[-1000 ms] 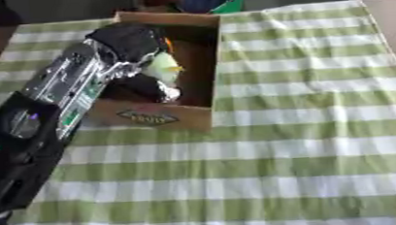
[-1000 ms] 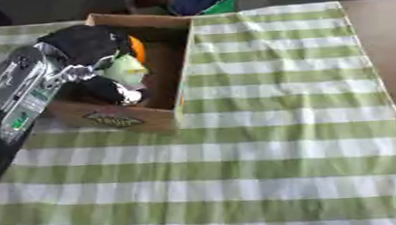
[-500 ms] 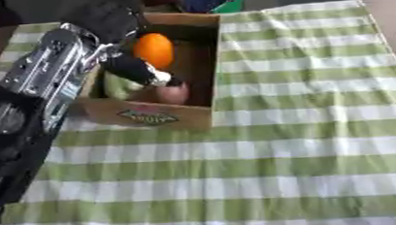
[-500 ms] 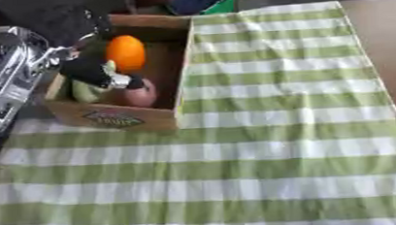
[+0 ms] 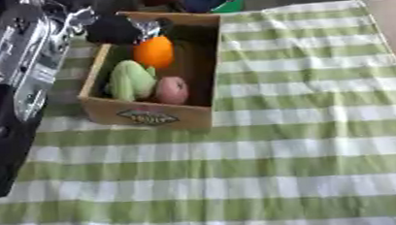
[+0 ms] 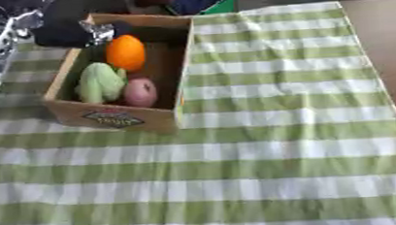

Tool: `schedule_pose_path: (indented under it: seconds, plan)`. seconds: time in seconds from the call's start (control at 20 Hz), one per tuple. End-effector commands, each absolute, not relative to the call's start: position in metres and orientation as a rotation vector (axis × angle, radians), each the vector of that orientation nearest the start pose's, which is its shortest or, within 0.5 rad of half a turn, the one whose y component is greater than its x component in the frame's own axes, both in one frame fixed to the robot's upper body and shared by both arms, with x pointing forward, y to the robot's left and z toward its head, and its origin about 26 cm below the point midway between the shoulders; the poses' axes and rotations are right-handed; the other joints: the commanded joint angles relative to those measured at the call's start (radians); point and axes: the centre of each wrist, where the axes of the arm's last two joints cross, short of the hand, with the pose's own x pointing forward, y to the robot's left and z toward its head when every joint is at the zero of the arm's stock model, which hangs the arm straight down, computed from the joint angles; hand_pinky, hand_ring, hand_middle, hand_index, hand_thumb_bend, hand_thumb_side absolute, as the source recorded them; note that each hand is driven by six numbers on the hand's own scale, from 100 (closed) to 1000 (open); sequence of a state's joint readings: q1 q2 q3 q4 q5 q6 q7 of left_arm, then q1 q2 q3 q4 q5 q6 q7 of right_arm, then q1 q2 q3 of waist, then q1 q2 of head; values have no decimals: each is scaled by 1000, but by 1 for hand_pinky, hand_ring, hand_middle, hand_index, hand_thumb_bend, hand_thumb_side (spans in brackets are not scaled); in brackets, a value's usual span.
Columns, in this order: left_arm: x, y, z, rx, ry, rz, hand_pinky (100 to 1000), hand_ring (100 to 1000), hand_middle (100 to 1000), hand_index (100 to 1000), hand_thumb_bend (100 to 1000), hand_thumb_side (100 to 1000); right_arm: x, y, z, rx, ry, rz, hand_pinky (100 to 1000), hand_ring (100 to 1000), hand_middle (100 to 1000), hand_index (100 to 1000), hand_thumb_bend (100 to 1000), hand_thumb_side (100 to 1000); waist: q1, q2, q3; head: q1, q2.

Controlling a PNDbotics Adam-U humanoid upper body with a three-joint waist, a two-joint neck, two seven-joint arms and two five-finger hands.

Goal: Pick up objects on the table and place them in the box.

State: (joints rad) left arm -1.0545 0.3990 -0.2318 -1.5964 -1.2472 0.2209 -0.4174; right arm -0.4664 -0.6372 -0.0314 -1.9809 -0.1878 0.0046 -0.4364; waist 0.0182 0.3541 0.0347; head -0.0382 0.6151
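Now, box (image 5: 155, 117) holding fruit, left robot hand (image 5: 116, 29) over its far-left corner

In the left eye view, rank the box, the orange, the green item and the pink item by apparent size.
1. Box
2. Green item
3. Orange
4. Pink item
The orange and the pink item look close in size, so their order is unsure.

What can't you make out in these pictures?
- Left hand: a dark blur at the box's far-left corner in both views; fingers unreadable.
- Right hand: in neither view.
- Box label: blurred, unreadable.
- Green object: shape only, kind unclear.
- Box floor under the orange and the pink fruit: hidden.
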Motion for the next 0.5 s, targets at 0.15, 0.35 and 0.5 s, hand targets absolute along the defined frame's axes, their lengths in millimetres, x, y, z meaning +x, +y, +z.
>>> schedule_pose_path:
  seconds: [0.15, 0.35, 0.5]
  plan:
    - [345, 175, 382, -2096, 2634, 1116, 700, 777, 784, 847, 400, 992, 299, -296, 294, -433, -2525, 36, 739, 758, 612, 796, 100, 734, -5, -30, 7, 0, 8]
    - [319, 191, 384, -2001, 2807, 685, 667, 742, 756, 850, 157, 996, 298, -299, 296, -449, -2539, 24, 735, 759, 616, 798, 100, 730, -8, -36, 14, -5, 12]
    - [299, 201, 379, -1864, 2938, 409, 650, 717, 738, 845, 100, 982, 298, -299, 296, -453, -2553, 12, 731, 761, 625, 806, 100, 738, -8, -43, 19, -9, 19]
